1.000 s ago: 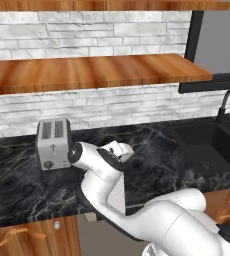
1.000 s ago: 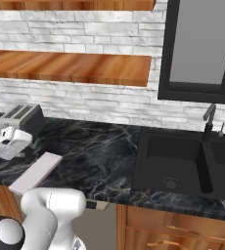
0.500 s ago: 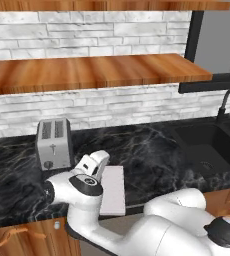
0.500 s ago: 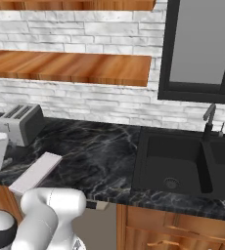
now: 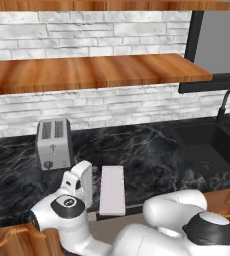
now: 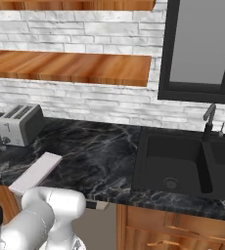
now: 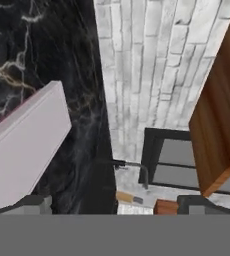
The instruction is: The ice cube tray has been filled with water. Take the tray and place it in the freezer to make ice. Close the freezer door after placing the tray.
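The ice cube tray (image 5: 112, 190) is a thin pale slab lying flat on the black marble counter near its front edge, also seen as the tray (image 6: 36, 172). My white hand (image 5: 82, 181) hangs just left of it, a little above the counter. In the hand view the tray (image 7: 22, 155) fills the left side, close ahead. My gripper (image 7: 118, 204) is open, its two dark fingertips set wide apart with nothing between them. The freezer and the freezer door are out of view.
A silver two-slot toaster (image 5: 53, 143) stands behind the tray by the brick wall. A black sink (image 5: 212, 145) with a faucet (image 6: 210, 119) lies to the right. A wooden shelf (image 5: 87, 72) overhangs the counter (image 5: 147, 160).
My arm has swung down from beside the toaster toward the counter's front edge, so the hand now sits left of the tray. The tray has not moved and the jaws stay open.
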Motion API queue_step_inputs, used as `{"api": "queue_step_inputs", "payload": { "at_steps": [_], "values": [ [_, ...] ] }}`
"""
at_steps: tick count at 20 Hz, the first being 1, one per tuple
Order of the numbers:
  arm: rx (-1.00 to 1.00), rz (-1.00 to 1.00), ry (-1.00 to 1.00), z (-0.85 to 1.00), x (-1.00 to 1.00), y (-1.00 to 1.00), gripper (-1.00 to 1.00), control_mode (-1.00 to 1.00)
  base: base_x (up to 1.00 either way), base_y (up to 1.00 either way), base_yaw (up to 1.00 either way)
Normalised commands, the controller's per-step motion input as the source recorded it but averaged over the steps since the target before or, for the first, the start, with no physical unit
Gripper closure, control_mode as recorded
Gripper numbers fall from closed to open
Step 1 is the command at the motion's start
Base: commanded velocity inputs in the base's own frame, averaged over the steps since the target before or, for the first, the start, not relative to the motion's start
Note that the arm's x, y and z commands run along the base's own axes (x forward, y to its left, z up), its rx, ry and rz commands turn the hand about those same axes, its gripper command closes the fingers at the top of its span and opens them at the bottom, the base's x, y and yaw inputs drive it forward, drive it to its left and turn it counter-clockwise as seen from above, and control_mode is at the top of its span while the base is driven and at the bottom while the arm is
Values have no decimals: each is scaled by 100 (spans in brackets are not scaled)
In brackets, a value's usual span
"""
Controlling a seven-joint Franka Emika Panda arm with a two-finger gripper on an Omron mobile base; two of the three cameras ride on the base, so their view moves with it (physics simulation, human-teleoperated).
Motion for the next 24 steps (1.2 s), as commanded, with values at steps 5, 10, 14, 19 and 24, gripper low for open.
{"api": "queue_step_inputs", "payload": {
  "at_steps": [5,10,14,19,24],
  "values": [
    [-5,0,-4,-51,-46,0,-100,-100,0,0,0],
    [0,0,-13,-29,-58,0,-100,-100,0,0,0],
    [8,0,-15,-6,-51,0,-100,-100,0,0,0],
    [12,0,-13,-3,-30,-2,-100,-100,0,0,0],
    [14,0,-11,-10,-8,-2,-100,-100,0,0,0]
  ]
}}
